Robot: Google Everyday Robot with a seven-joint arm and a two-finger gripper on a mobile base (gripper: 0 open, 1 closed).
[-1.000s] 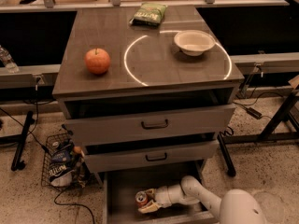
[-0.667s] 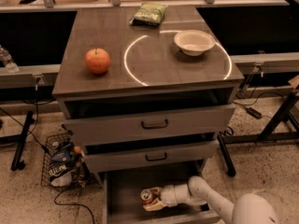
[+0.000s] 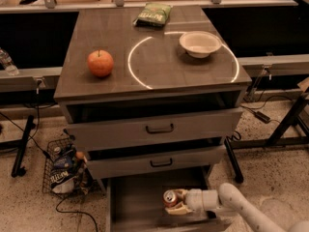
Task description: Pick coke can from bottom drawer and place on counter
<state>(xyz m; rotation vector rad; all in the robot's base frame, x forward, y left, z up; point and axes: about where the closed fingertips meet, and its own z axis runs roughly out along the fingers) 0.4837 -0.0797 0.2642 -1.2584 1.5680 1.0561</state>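
Note:
The coke can (image 3: 169, 197), red with a silver top, is held inside the open bottom drawer (image 3: 135, 202). My gripper (image 3: 175, 202) reaches into the drawer from the right on a white arm, and its pale fingers (image 3: 179, 209) close around the can. The counter (image 3: 154, 57) above is grey-brown wood with a thin bright white circle (image 3: 133, 66) on it.
On the counter are a red-orange apple (image 3: 100, 63), a white bowl (image 3: 200, 43) and a green chip bag (image 3: 153, 14). Two upper drawers with black handles (image 3: 160, 128) jut out above the bottom drawer. A wire basket of snacks (image 3: 63, 170) sits on the floor at left.
The arm and gripper have shifted right inside the bottom drawer, and the can has moved right with them.

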